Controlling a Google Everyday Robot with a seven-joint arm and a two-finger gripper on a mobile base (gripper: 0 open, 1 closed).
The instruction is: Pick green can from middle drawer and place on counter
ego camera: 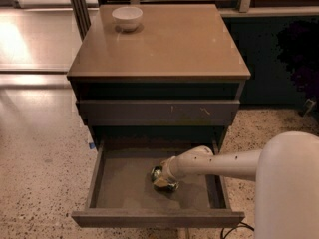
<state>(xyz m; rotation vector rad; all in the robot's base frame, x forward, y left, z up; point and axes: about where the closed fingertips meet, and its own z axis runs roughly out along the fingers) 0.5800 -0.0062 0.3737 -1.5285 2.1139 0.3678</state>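
The small green can (158,173) sits in the open middle drawer (124,189), right at the gripper (166,181), below the shiny brown counter (164,44).
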